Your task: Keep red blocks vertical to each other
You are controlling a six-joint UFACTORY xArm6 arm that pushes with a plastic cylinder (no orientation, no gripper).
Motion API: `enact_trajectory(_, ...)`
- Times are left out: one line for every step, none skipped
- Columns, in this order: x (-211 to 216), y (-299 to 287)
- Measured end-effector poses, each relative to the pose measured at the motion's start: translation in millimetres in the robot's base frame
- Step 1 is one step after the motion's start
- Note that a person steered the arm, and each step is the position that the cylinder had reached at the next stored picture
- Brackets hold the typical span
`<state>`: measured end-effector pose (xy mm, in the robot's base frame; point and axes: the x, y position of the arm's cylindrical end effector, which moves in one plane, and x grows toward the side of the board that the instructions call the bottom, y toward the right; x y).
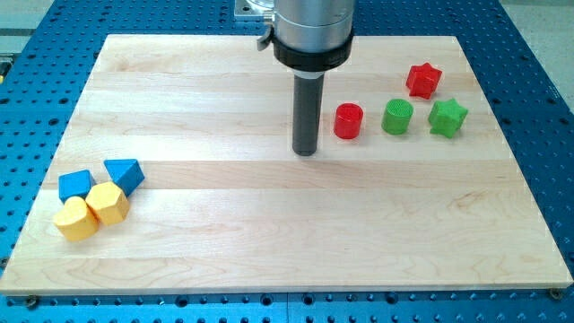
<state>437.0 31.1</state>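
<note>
Bright, even light falls from overhead on the pale wooden board [269, 224], with no harsh glare. Shadows are soft and short: a faint one hugs the rod's tip [306, 152], and small ones sit under the red cylinder [348, 121] and yellow blocks [90, 213]. Focus is sharp throughout; edges show little distortion.

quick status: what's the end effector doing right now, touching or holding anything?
My tip: bare dark rod, no gripper, holding nothing. It stands just to the view's left of the red cylinder block, with a small gap, touching no block.
</note>
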Motion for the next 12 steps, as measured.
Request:
enact_trajectory(7, 8)
enact_trajectory(7, 29)
enact_trajectory(1, 29)
enact_trajectory(-2, 29)
enact_trajectory(-9, 44)
enact_trajectory(-15, 55)
enact_trajectory(-19, 32)
enact_trajectory(-56, 1)
enact_trajectory(-124, 20)
enact_trajectory(-164, 74)
enact_trajectory(-186, 151)
enact_trajectory(-168, 234)
